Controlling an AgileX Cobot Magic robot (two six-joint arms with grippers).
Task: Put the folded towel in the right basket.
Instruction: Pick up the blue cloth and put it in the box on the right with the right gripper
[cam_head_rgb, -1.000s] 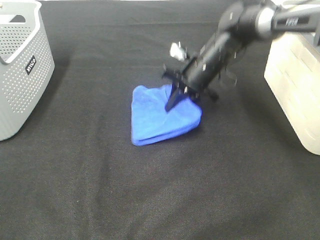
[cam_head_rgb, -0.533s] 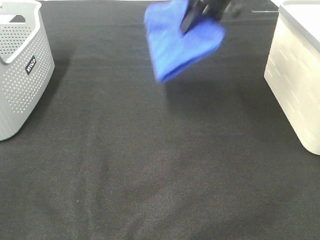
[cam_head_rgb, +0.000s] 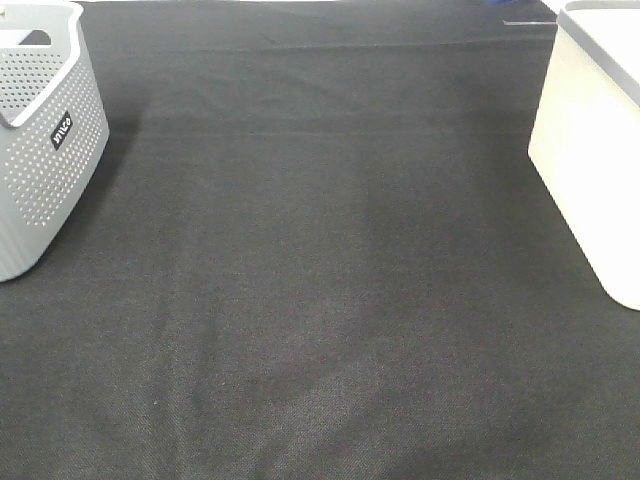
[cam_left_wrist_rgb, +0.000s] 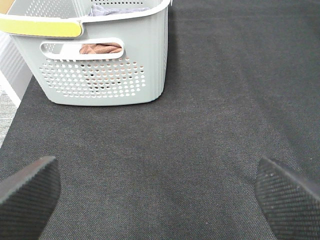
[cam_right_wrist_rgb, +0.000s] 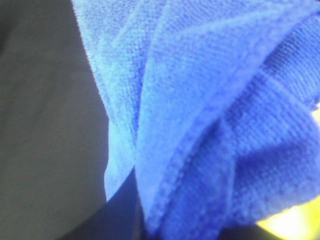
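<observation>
The folded blue towel (cam_right_wrist_rgb: 200, 115) fills the right wrist view, hanging close to the camera above the black cloth. It hides the right gripper's fingers, which hold it lifted. Only a small bit of the towel shows in the exterior high view, at its top edge; the right arm is out of sight above it. The right basket (cam_head_rgb: 590, 170) is cream-white and stands at the right edge of the table. My left gripper (cam_left_wrist_rgb: 160, 200) is open and empty, its fingertips (cam_left_wrist_rgb: 27, 195) wide apart high over the cloth.
A grey perforated basket (cam_head_rgb: 40, 140) stands at the left edge; the left wrist view shows it (cam_left_wrist_rgb: 100, 75) holding some cloth. The black tablecloth (cam_head_rgb: 320, 280) lies flat between the two baskets.
The right gripper closed on the towel, lifted it off the cloth and carried it up and back, almost out of the exterior high view.
</observation>
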